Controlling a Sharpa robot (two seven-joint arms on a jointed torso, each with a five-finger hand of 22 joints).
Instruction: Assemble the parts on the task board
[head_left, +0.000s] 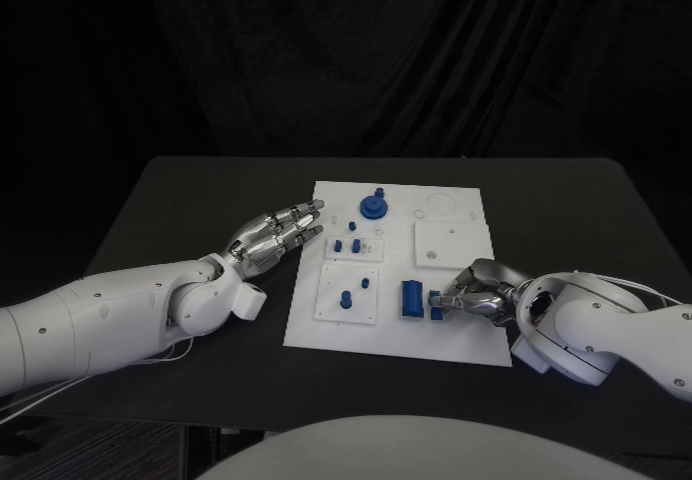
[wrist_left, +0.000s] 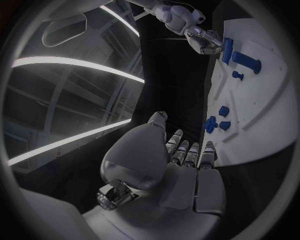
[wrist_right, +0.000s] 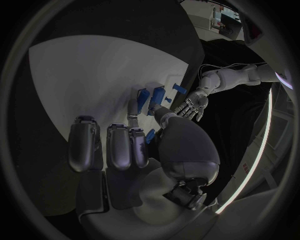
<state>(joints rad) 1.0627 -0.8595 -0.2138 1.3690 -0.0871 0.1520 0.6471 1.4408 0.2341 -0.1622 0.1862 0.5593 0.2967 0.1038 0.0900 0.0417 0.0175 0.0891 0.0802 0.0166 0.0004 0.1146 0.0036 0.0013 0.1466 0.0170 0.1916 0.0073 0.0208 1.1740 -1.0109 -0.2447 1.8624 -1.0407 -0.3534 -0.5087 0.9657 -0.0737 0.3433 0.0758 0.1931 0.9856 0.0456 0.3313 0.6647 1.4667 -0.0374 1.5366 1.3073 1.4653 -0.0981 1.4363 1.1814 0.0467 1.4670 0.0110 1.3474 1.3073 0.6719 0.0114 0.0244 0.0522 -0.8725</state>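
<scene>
The white task board (head_left: 464, 340) lies in the middle of the table. My right hand (head_left: 476, 290) is held above its near right part, and its thumb and a finger pinch a small blue part (head_left: 436, 311), also seen as a small blue part (wrist_right: 150, 135) in the right wrist view. A blue block (head_left: 413, 298) stands just left of that hand. My left hand (head_left: 274, 238) hovers open at the board's left edge, fingers stretched toward small blue pegs (head_left: 346, 244). A round blue part (head_left: 374, 207) sits at the board's far side.
More blue pegs (head_left: 346, 299) stand in a raised white plate on the near left of the board. Another raised white plate (head_left: 451, 245) lies on the right half. The black table (head_left: 188, 200) extends around the board.
</scene>
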